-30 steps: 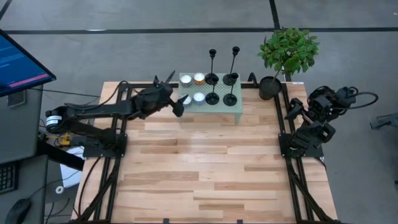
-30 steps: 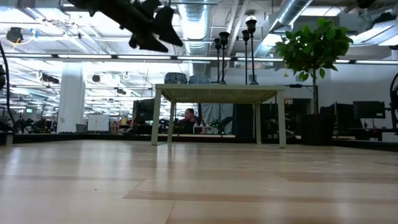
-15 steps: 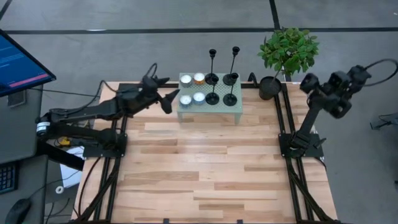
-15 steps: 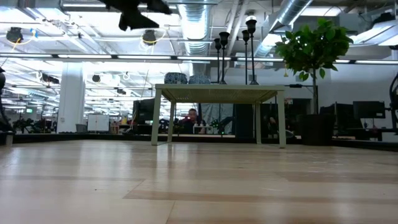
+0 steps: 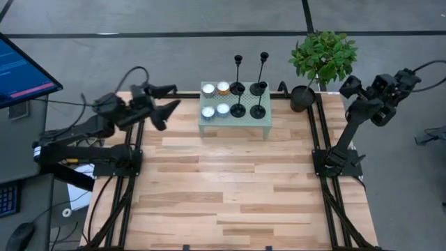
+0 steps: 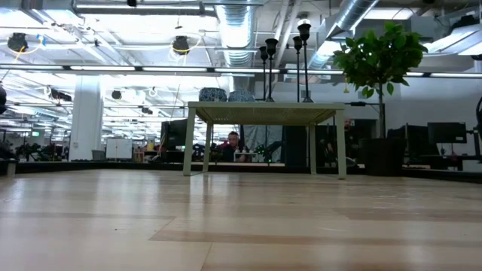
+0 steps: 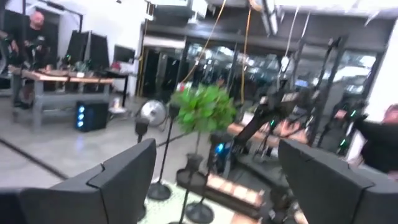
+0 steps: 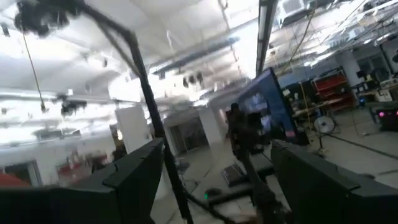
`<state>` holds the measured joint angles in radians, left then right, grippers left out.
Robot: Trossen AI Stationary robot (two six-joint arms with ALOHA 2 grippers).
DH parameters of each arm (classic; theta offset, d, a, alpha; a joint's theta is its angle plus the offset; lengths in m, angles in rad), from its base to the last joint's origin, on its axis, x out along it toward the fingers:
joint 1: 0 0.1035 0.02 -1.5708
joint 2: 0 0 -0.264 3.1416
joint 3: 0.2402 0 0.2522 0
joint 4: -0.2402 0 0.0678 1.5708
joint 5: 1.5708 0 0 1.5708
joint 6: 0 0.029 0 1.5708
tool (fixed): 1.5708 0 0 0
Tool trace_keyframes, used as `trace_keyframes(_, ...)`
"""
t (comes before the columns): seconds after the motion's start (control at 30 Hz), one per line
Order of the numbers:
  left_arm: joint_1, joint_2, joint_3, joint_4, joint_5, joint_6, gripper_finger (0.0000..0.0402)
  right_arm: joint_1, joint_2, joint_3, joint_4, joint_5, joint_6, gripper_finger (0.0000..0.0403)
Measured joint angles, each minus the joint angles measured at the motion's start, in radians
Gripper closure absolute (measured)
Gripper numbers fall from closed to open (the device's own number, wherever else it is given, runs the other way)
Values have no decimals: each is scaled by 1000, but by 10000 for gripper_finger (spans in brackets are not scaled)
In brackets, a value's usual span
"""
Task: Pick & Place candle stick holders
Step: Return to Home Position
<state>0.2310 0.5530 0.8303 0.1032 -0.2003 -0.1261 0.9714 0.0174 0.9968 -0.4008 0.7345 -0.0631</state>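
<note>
Far left, off the table, a flat monitor [image 5: 21, 66] with a lit blue screen. The left arm reaches over the table's far-left corner. The left end effector [image 5: 177, 95] hangs in the air, pointing right toward the shelf and well apart from it. Its two dark wedge fingers are spread wide with nothing between them, and the left wrist view [image 7: 217, 146] shows the same.

The table [image 5: 230, 188] is light wood planks with mixed tones, framed by black metal rails.

At far centre stands a small pale green shelf [image 5: 234, 125] with a flat top and four straight legs. On its left half are four round candles [image 5: 208, 88] in a two-by-two block. On its right half are the four candle stick holders [image 5: 237, 110]: matte black metal, thin stems, round disc bases, small cup tops. The tall pair [image 5: 237, 88] takes the far row and the short pair [image 5: 257, 111] the near row, all upright.

The low view shows a person [image 6: 232, 140] in the room behind, under the shelf top.

Right of the shelf, at the table's far edge, is a leafy green plant [image 5: 323, 56] in a black pot [image 5: 302, 97].

Far right, the right arm stands up from its base. The right end effector [image 5: 348, 85] is high, near the plant and touching nothing. In its wrist view [image 8: 216, 146] the fingers are parted and empty.
</note>
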Motion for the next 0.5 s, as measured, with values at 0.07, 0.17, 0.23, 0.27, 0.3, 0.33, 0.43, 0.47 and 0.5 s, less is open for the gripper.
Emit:
trace_keyframes(0.07, 0, -42, 0, -13, 22, -14, 67, 0, 0, 2, -74, 0, -15, 117)
trace_keyframes(0.17, 0, -102, 0, -61, 61, -14, 73, -9, -7, 21, -159, 0, -72, 117)
trace_keyframes(0.23, 0, -134, 0, -101, 91, -31, 75, -10, -11, 39, -155, 12, -76, 117)
trace_keyframes(0.27, 0, -148, 0, -120, 114, -53, 77, -8, -11, 53, -171, 5, -78, 117)
trace_keyframes(0.3, 0, -157, 0, -134, 140, -77, 77, -10, -11, 63, -189, -12, -77, 117)
trace_keyframes(0.33, 0, -165, 0, -144, 166, -97, 78, -13, -11, 79, -203, -37, -74, 117)
trace_keyframes(0.43, 0, -179, 0, -191, 244, -137, 78, -17, -11, 118, -237, -102, -70, 117)
trace_keyframes(0.47, 0, -181, 0, -208, 267, -144, 78, -17, -11, 125, -257, -109, -71, 117)
trace_keyframes(0.5, 0, -180, -3, -215, 288, -147, 78, -16, -11, 132, -272, -112, -74, 117)
